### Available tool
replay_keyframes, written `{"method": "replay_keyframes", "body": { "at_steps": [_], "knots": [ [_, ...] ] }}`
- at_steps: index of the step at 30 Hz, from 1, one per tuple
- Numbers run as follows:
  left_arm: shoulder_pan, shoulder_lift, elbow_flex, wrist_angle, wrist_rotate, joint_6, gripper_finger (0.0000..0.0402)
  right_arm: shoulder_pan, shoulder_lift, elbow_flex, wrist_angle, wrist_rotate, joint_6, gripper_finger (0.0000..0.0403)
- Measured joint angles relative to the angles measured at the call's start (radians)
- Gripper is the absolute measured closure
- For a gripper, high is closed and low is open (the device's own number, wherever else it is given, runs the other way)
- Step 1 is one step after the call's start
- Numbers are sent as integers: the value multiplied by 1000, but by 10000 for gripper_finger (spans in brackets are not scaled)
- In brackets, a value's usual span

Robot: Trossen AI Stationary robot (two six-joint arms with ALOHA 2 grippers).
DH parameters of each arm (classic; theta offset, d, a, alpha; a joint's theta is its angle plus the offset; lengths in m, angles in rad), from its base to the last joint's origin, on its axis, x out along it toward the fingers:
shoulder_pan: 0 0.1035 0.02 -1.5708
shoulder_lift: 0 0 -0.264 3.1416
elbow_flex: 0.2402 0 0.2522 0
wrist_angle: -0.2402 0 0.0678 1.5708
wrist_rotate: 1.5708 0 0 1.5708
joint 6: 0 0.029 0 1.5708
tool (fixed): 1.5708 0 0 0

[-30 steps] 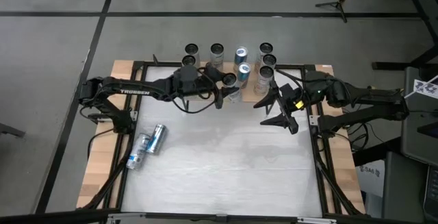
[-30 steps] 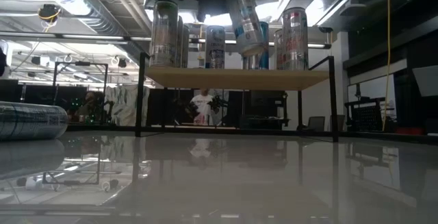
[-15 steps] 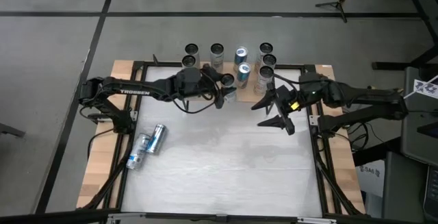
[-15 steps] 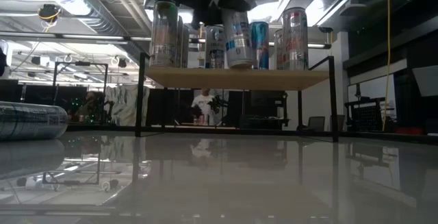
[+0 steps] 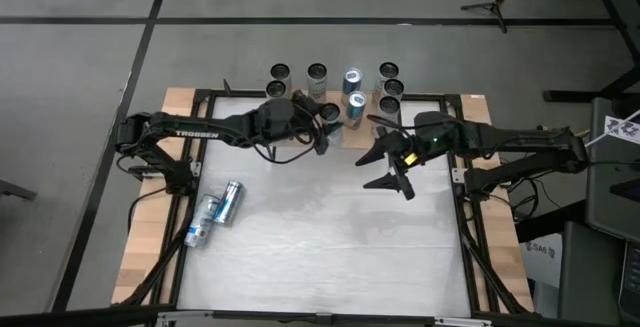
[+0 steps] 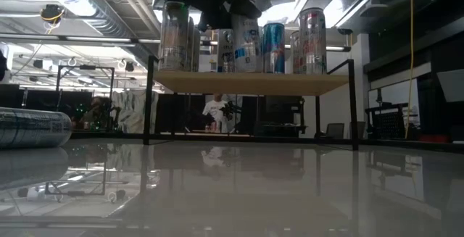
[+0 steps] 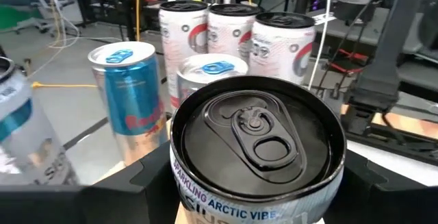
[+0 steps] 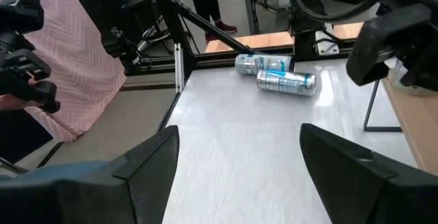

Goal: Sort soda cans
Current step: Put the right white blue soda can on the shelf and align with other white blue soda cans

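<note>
Left arm reaches to shelf (image 6: 246,82), fingers (image 7: 137,183) pinching can (image 7: 256,148); right fingers (image 8: 147,159) spread.

Soda cans (image 6: 250,43) upright on raised wooden shelf (image 6: 250,82), two cans (image 6: 32,127) lying far left on table (image 6: 239,193)

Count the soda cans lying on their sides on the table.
2. Both lie side by side on the left part of the table: one can nearer the middle, the other can nearer the left edge. Others may be hidden.
</note>
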Motion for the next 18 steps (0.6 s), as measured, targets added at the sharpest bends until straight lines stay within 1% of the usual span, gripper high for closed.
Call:
{"method": "replay_keyframes", "body": {
  "at_steps": [5,18],
  "knots": [
    [-1,-2,0,-17,-40,19,153,0,5,0,4,0,0,107],
    [0,-2,0,-22,-40,20,152,0,5,0,3,0,0,107]
  ]
}}
